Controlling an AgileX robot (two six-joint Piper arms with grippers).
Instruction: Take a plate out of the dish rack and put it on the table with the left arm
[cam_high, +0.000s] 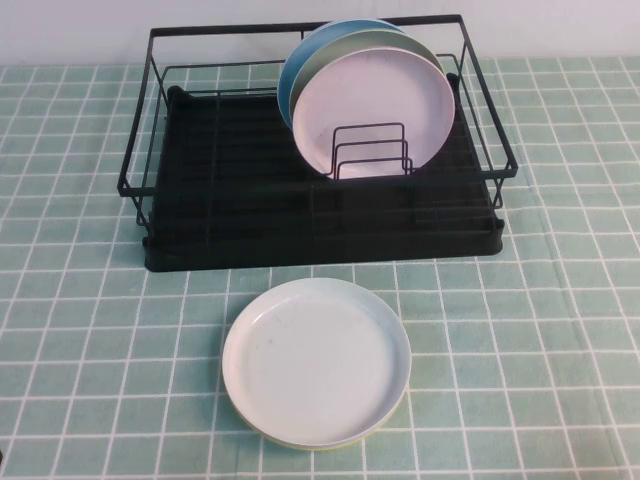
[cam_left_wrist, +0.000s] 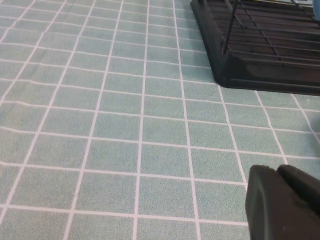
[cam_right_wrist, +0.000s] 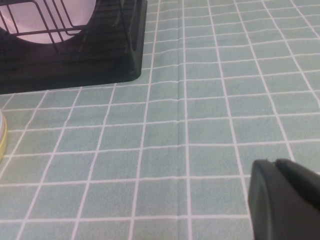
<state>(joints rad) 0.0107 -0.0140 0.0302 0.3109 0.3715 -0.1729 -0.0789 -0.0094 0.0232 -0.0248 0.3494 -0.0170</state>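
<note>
The pale pink plate (cam_high: 375, 105) stands upright in the black dish rack (cam_high: 200, 200), at the front of a stack leaning against small wire dividers. It also shows in the right wrist view (cam_right_wrist: 30, 20). My left gripper (cam_left_wrist: 278, 169) is shut and empty, low over the table (cam_high: 80, 330), apart from the near left corner of the rack (cam_left_wrist: 260, 65). My right gripper (cam_right_wrist: 274, 162) is shut and empty over the cloth off the rack's right corner (cam_right_wrist: 100, 60). Neither arm shows in the high view.
A mint-green plate (cam_high: 400, 40) and a blue plate (cam_high: 300, 60) stand behind the pink one. A white-bluish plate stacked on a yellowish plate (cam_high: 316, 360) lies flat on the table in front of the rack; its edge shows in the right wrist view (cam_right_wrist: 1, 135).
</note>
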